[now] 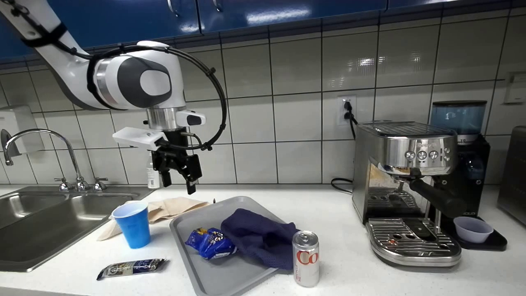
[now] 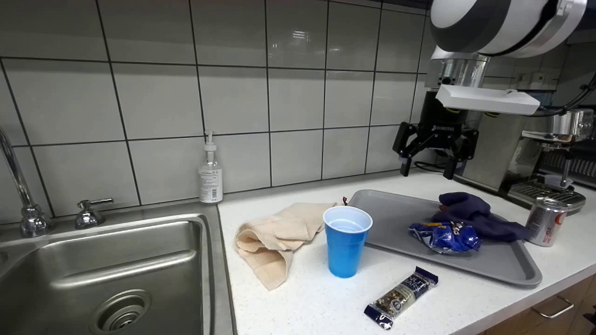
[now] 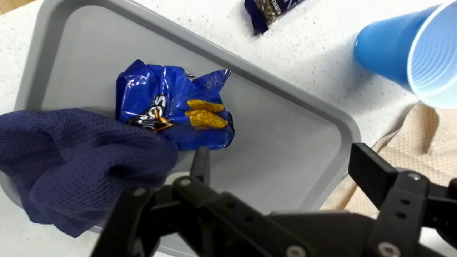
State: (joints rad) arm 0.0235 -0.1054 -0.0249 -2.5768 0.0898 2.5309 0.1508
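Observation:
My gripper (image 1: 178,185) is open and empty, pointing down above the grey tray (image 1: 230,207). Its spread fingers also show in an exterior view (image 2: 427,171) and in the wrist view (image 3: 282,157). A crumpled blue snack bag (image 3: 160,100) lies on the tray, against a navy cloth (image 3: 82,160) that hangs over the tray's edge. A blue cup (image 2: 347,246) stands upright beside the tray. A tan cloth or paper towel (image 2: 288,228) lies behind the cup. A wrapped nut bar (image 2: 402,298) lies in front. A silver can (image 1: 306,263) stands upright by the tray's corner.
A steel sink (image 2: 205,279) with a faucet (image 1: 74,156) is at one end. A pump bottle (image 2: 211,179) stands by the wall. An espresso machine (image 1: 411,152) and a small white bowl (image 1: 472,230) are at the other end. Blue cabinets (image 1: 287,12) hang above.

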